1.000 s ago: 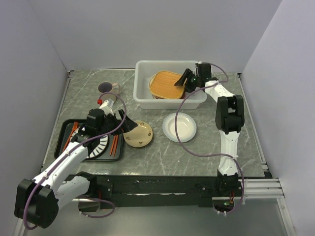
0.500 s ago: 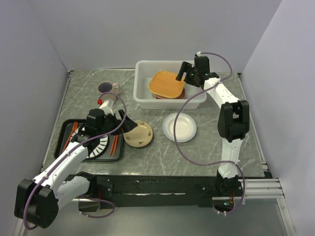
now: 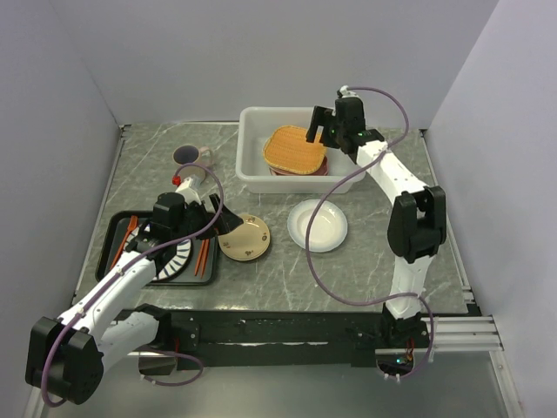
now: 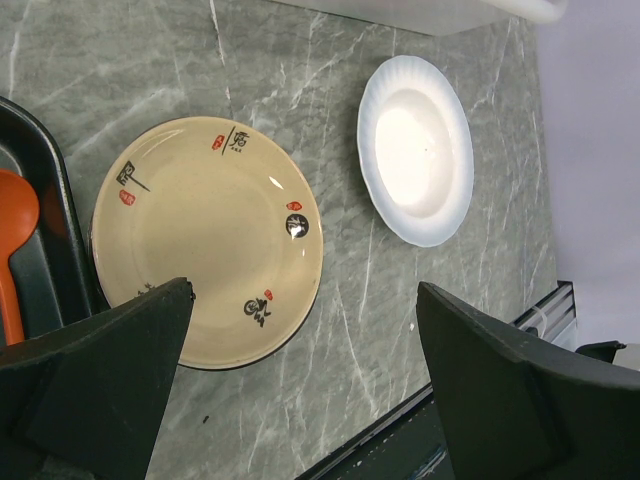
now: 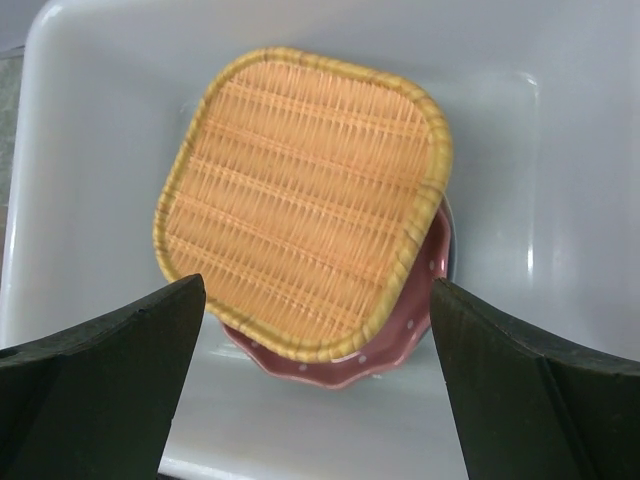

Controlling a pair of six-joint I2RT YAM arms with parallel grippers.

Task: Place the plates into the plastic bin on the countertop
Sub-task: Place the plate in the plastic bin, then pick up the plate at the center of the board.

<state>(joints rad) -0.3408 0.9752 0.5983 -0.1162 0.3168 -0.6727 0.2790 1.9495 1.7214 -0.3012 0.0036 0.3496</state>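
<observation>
The white plastic bin stands at the back of the countertop. In it an orange woven squarish plate lies on a dark pink dotted plate. My right gripper hovers open and empty above them; the right wrist view shows the orange plate and the bin wall below. A small tan plate and a plain white plate lie on the countertop. My left gripper is open and empty well above the tan plate, with the white plate beyond.
A flat black tray at the left holds a striped plate and orange utensils, partly hidden by my left arm. A mug stands at the back left. The tray's edge and an orange spoon show in the left wrist view.
My right gripper has risen from the orange plate's right edge and hovers above the bin. The orange plate stays in the bin. The left arm has not moved.
</observation>
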